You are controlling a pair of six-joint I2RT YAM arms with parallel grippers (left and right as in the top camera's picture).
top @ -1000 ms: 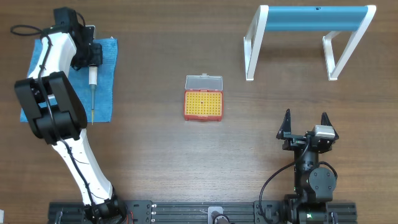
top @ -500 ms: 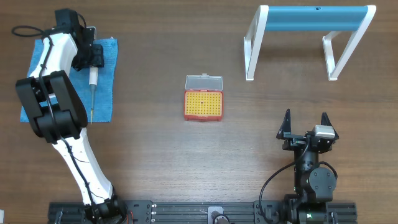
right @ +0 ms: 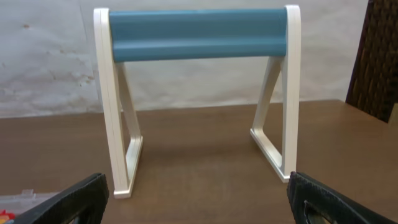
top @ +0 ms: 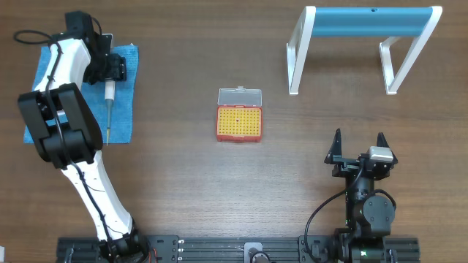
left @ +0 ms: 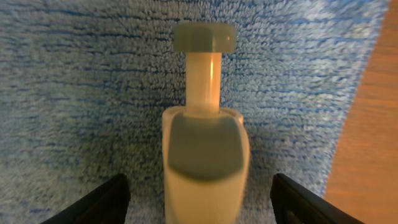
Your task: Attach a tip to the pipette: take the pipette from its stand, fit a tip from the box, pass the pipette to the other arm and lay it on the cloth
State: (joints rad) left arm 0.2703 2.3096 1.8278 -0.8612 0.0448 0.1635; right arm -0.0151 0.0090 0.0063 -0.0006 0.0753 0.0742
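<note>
- Tip box (top: 239, 123): orange, clear lid (top: 240, 96) flipped open on the far side. Rows of yellow tips (top: 238, 121) filled it. One darker spot sat near the middle of the grid; I couldn't tell whether it was a gap.
- Box sat mid-table, well apart from both arms.
- Pipette (top: 108, 93) lay flat on the blue cloth (top: 126, 109) at the table's far left, with its thin end pointing towards the arm bases and reaching the cloth's near edge.
- Left gripper (top: 110, 68) was at the pipette's head end with its fingers spread, one each side of the body. The left wrist view showed cloth in the gaps, so it gripped nothing.
- Same view: pipette (left: 205, 155) seen from above, grey plunger button up, on the cloth (left: 74, 93), with a bare strip of wood at one side.
- Right gripper (top: 358, 142) sat raised near its base, fingers wide apart and holding nothing.
- Stand (top: 365, 22): white frame with a blue bar, far right of the table, nothing hanging on it.
- Table (top: 219, 190): brown wood grain.
- Right wrist view: stand (right: 199, 34) straight ahead, a scuffed pale wall (right: 50, 74) behind it, and a dark panel (right: 379, 56) at the edge, material unclear.
- That view cut the box off to one corner (right: 18, 208).
- The top view was too coarse to confirm a tip on the pipette's end.
</note>
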